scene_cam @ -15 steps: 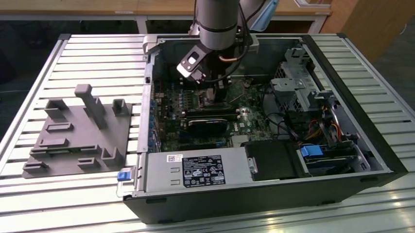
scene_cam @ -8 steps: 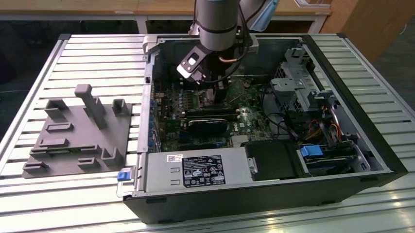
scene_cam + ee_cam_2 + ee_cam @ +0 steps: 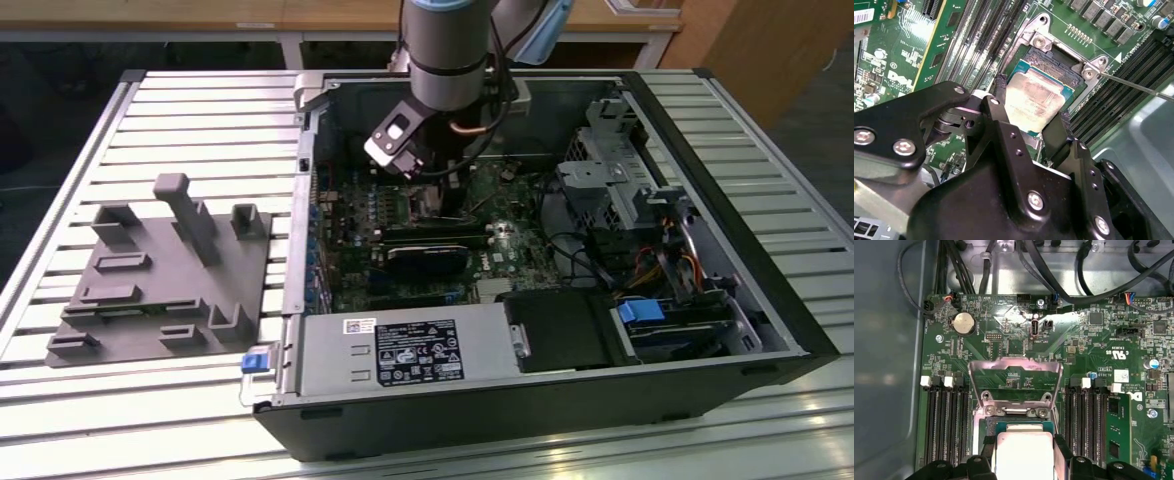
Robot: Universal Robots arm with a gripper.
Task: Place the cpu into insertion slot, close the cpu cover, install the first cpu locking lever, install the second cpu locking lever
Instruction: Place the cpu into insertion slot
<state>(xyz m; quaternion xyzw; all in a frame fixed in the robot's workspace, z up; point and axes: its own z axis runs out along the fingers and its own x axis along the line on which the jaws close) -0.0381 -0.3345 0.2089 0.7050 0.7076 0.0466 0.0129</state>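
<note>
Your jaws are clamped on the cpu [image 3: 1035, 100], one against each of two opposite edges. The chip lies between them directly over the slot [image 3: 1066, 67], silver top up; you can't tell whether it rests in the socket or hangs just above. In the first wrist view the cover [image 3: 1015, 363] stands raised on its hinge. The arm [image 3: 451, 50] reaches down into the open case [image 3: 534, 415] on the surface [image 3: 174, 110].

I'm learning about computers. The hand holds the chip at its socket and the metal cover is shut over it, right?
No. The hand holds the cpu at the insertion slot, but the cpu cover stands open, in the first wrist view.
</note>
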